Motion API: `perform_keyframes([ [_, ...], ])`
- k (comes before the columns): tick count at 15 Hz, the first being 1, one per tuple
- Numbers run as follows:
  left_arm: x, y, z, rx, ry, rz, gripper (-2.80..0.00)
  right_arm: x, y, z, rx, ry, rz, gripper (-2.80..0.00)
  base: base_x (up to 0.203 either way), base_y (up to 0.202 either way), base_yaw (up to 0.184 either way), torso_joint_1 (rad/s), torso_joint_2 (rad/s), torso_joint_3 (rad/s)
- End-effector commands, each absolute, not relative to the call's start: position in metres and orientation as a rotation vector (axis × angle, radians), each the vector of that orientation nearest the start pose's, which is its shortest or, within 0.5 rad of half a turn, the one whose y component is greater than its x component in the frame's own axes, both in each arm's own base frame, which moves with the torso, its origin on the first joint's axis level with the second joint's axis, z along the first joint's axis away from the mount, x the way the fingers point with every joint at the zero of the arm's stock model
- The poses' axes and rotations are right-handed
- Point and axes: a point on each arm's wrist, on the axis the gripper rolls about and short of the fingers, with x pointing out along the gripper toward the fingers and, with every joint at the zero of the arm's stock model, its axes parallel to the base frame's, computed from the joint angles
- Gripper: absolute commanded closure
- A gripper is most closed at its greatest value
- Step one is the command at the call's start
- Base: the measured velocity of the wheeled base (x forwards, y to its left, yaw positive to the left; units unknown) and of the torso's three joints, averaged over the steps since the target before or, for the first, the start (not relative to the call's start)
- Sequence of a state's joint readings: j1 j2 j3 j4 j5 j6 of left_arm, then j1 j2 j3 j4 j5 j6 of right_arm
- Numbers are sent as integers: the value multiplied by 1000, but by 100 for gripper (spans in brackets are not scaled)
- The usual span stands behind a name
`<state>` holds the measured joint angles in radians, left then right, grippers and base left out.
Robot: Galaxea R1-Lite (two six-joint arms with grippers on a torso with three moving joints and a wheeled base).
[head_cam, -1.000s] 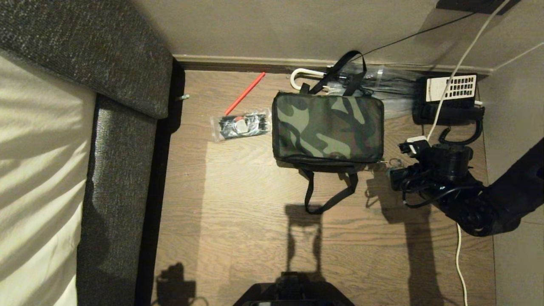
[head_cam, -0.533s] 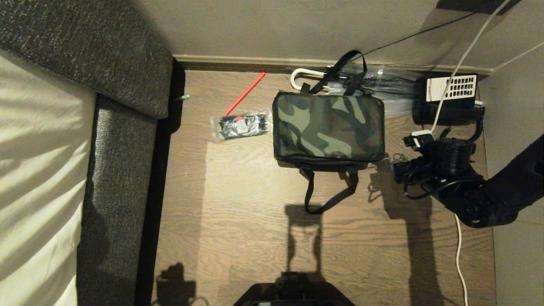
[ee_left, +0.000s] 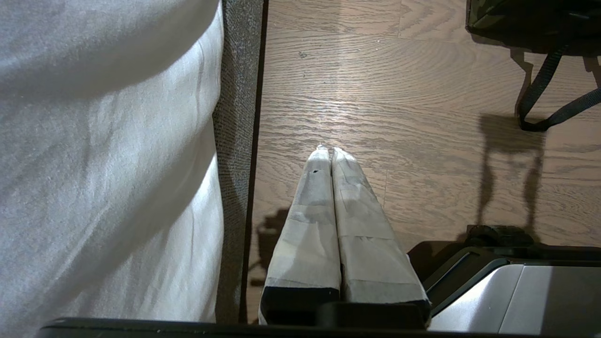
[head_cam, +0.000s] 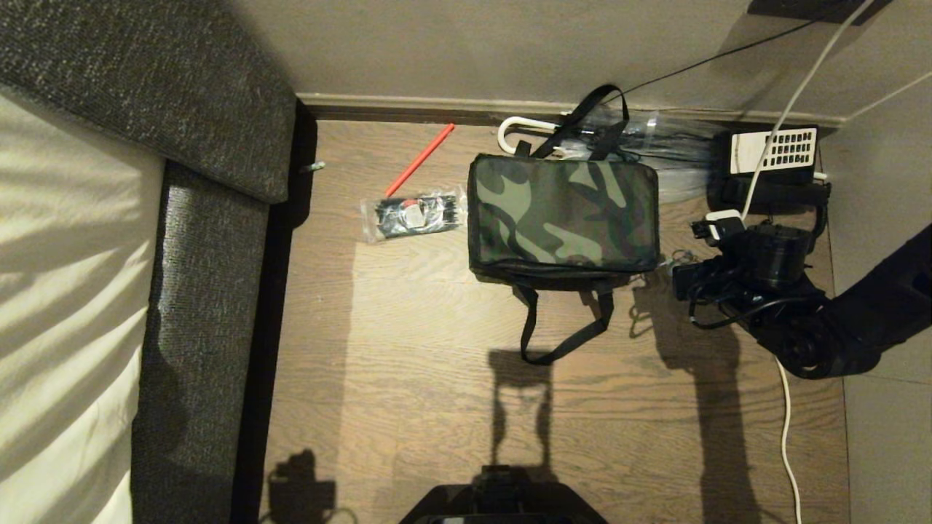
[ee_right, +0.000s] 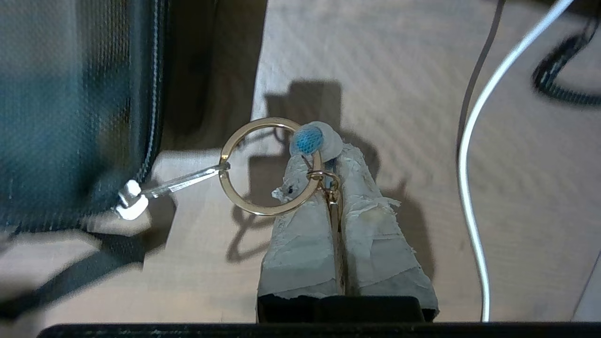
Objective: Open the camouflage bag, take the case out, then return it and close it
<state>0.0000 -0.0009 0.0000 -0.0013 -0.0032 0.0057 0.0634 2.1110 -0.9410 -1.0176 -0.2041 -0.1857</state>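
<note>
Lying flat on the wood floor near the far wall, the camouflage bag [head_cam: 563,216] is boxy, green, tan and dark with black edging, its long axis running left to right and one black loop handle [head_cam: 564,327] trailing toward the near side. Left of it sit a clear packet [head_cam: 413,213] and a red stick [head_cam: 420,159]. The left gripper [ee_left: 329,152] hangs closed and empty beside the bed [ee_left: 108,155]. At the bag's right end, the right gripper [ee_right: 324,162] pinches the key ring [ee_right: 267,166] on the zipper pull.
</note>
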Motion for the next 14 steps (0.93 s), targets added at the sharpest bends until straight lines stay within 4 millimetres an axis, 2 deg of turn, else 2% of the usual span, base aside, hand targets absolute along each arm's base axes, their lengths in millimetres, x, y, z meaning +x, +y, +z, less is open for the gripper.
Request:
perform_keyframes([
  [1,-23,0,75,6,1,-3,0,395,20,111,-206,155,-126,0,0,0,0,0,0,0],
  [3,-23,0,75,6,1,-3,0,391,20,102,-214,194,-128,0,0,0,0,0,0,0],
  [10,-23,0,75,6,0,-3,0,402,21,115,-202,135,-131,0,0,0,0,0,0,0],
  [14,-23,0,75,6,0,-3,0,398,23,108,-211,174,-117,0,0,0,0,0,0,0],
])
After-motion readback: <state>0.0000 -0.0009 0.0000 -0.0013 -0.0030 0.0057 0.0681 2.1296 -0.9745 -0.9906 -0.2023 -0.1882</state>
